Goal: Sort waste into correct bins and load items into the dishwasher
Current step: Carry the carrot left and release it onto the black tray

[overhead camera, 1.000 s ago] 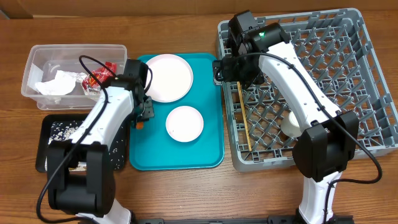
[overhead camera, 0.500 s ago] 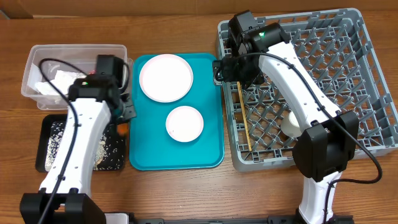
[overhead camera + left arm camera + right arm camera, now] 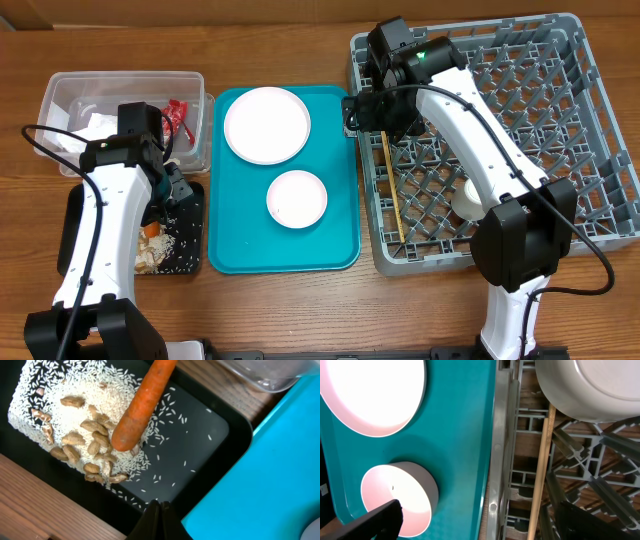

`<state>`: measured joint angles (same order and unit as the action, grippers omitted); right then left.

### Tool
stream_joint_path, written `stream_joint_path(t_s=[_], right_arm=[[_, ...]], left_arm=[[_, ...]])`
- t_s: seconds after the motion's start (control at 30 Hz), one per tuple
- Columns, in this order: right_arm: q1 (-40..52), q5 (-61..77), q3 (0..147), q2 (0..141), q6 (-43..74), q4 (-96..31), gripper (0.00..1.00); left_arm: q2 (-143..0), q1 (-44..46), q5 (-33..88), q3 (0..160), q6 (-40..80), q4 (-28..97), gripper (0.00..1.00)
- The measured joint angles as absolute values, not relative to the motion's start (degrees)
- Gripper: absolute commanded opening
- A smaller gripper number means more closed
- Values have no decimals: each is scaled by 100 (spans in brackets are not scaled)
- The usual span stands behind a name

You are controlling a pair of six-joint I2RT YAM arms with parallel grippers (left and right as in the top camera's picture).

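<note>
An orange carrot piece [image 3: 142,402] [image 3: 150,230] lies on rice and beige food scraps [image 3: 75,415] in the black tray [image 3: 185,205] [image 3: 210,425]. Above that tray's right edge my left gripper [image 3: 159,509] [image 3: 172,192] is shut and empty. The clear tub [image 3: 60,95] holds a white napkin [image 3: 85,130] and a red wrapper [image 3: 178,110]. A white plate [image 3: 267,124] [image 3: 370,395] and a bowl [image 3: 296,198] [image 3: 395,495] sit on the teal tray [image 3: 330,240]. My right gripper [image 3: 480,525] [image 3: 362,112] hangs open over the grey rack's left rim [image 3: 500,460] [image 3: 600,60]. In the rack lie a chopstick [image 3: 540,470] [image 3: 392,190] and a white bowl [image 3: 590,385] [image 3: 468,195].
The teal tray fills the space between the two bins on the left and the rack on the right. Bare wooden table [image 3: 300,300] runs along the front edge and behind the tub.
My left arm swung left from the teal tray's edge to over the black tray. The carrot piece it carried now lies in that tray, and its jaws have shut. The right arm stayed still.
</note>
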<state>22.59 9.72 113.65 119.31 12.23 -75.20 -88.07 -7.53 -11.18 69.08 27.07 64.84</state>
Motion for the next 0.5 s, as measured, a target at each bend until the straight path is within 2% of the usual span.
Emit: stream_joint_path(t_s=[0.07, 0.17, 0.2, 0.5], right_arm=[[2259, 967, 11365, 11931, 1223, -7518, 100], [2261, 969, 11365, 11931, 1221, -7518, 100], [2259, 969, 11365, 11931, 1223, -7520, 100], [2259, 967, 11365, 11931, 1221, -7520, 100]], left_arm=[[-8807, -753, -1120, 6904, 2707, 6414, 13], [-8807, -755, -1142, 6897, 2714, 6149, 41], [-8807, -757, -1155, 6897, 2700, 6086, 43], [-8809, -762, -1256, 6726, 2491, 5629, 46]])
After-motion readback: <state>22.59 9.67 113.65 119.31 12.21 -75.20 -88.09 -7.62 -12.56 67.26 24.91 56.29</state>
